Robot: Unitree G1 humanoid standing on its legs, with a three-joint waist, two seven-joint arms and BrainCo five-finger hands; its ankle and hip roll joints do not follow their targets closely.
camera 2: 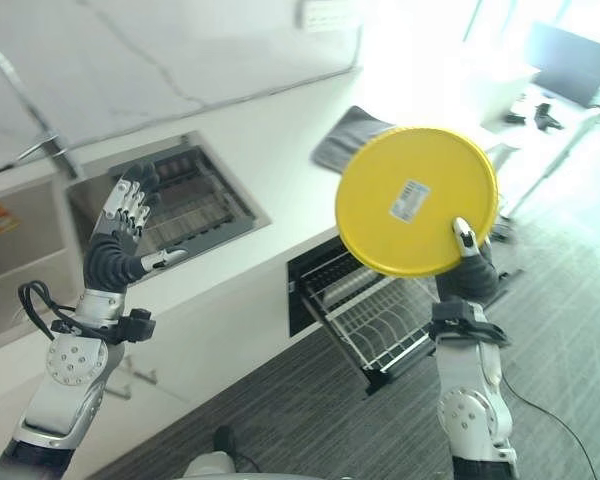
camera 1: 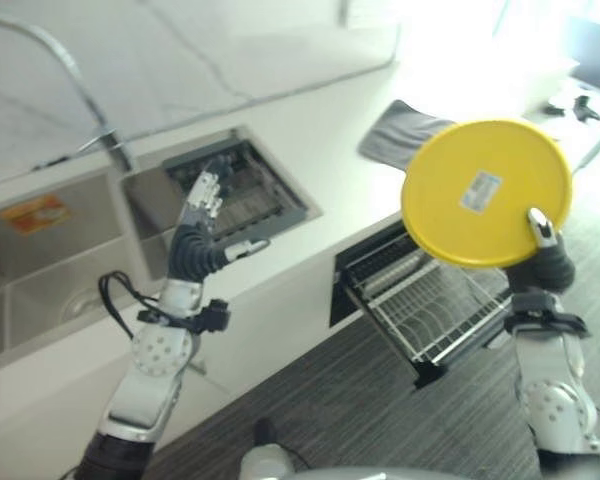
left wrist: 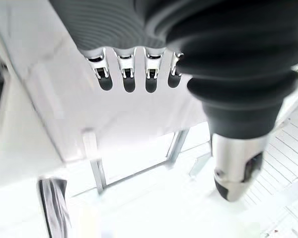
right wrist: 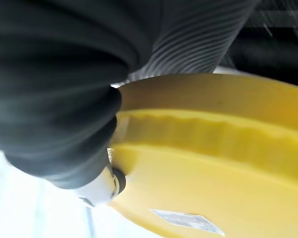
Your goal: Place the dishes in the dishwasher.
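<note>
A round yellow plate (camera 1: 485, 192) with a white sticker on its underside is held up in the air on the right, above the pulled-out dishwasher rack (camera 1: 425, 305). My right hand (camera 1: 545, 245) is shut on the plate's lower edge, thumb on the near face; the right wrist view shows the yellow plate (right wrist: 213, 163) pinched close by the thumb (right wrist: 107, 186). My left hand (camera 1: 202, 215) is raised over the sink (camera 1: 40, 290) area with fingers straight and spread, holding nothing. Its straight fingers (left wrist: 129, 74) show in the left wrist view.
A white counter (camera 1: 310, 140) runs across, with a steel sink and curved faucet (camera 1: 75, 75) at left and a dark drying rack (camera 1: 245, 195) set in it. A grey cloth (camera 1: 400, 135) lies on the counter behind the plate. Dark wood floor (camera 1: 350, 410) lies below.
</note>
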